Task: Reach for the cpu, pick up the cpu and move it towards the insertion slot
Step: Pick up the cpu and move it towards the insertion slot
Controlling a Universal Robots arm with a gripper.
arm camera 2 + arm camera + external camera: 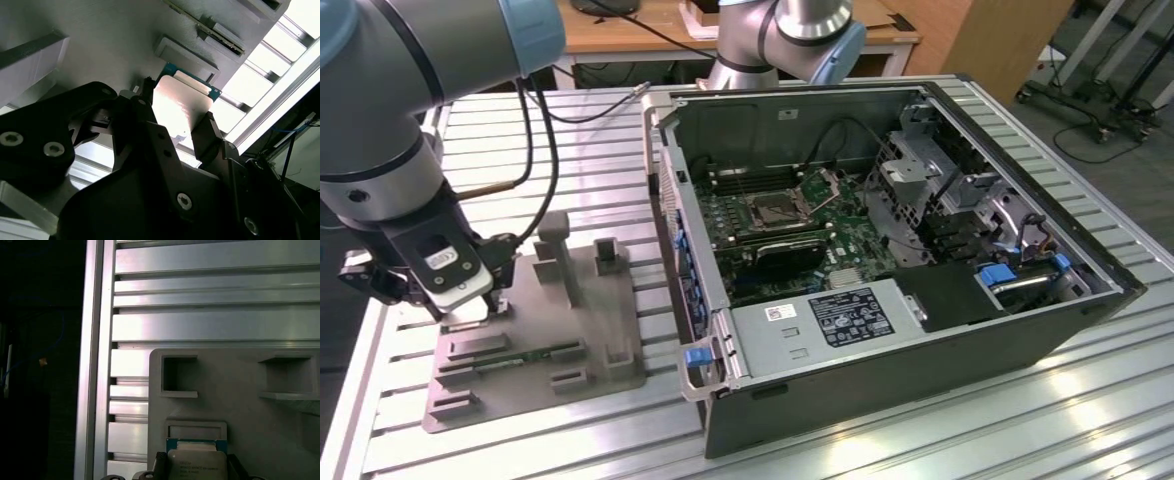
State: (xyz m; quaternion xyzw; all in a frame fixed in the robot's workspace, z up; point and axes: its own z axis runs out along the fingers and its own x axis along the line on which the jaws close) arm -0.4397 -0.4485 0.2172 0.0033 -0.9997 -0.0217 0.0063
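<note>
On the grey tray (587, 335), cpu (182, 100) in the pinch of the gripper (177, 114); insertion slot (771, 210) inside the open computer case (894, 385).

Flat square cpu (182, 105), silvery-grey metal top, glare turns it near white in the second wrist view, thin teal-green rim in both wrist views (197, 466). Matte black metal gripper (177, 117), silver screw heads. Plain light-grey moulded plastic holder block (587, 330). Silver aluminium desk (961, 430), ribbed in parallel slats with dark gaps. Square insertion slot (771, 210): shiny silver frame, dark centre. Green circuit board (847, 225). Dark-grey steel computer case (854, 380), blue plastic latches (698, 356). Grey robot arm (374, 110), pale-blue caps.
</note>
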